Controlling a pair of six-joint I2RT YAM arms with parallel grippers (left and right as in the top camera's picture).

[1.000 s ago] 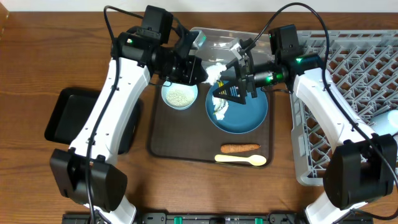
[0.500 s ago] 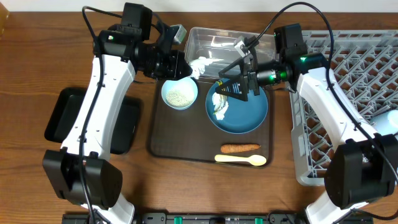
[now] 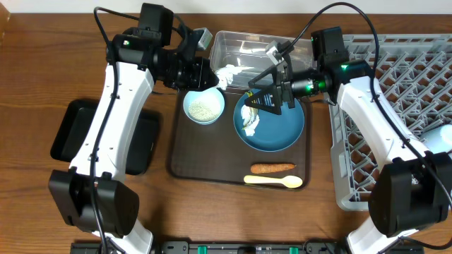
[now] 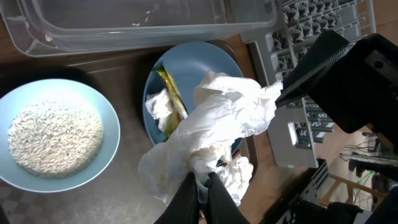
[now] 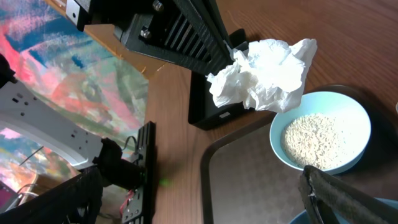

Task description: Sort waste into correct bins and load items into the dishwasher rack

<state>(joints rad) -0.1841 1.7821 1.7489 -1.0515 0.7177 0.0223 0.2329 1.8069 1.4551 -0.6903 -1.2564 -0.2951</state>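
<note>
The left jaws are clamped on the crumpled white paper [image 3: 227,74], held at upper centre of the overhead frame, just left of the clear tub [image 3: 240,42]. The tub's opening lies up and right of them, and the black tray [image 3: 67,137] sits far to the lower left. The right jaws stand wide open, empty, above the dark blue plate [image 3: 286,130].

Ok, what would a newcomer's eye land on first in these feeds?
The big wad of crumpled white paper, pinched in the shut left gripper and held up near the corner of the clear tub, by the bowl of rice. Next, the open right gripper poised over the dark blue plate, where more paper scraps and a wrapper lie.
</note>
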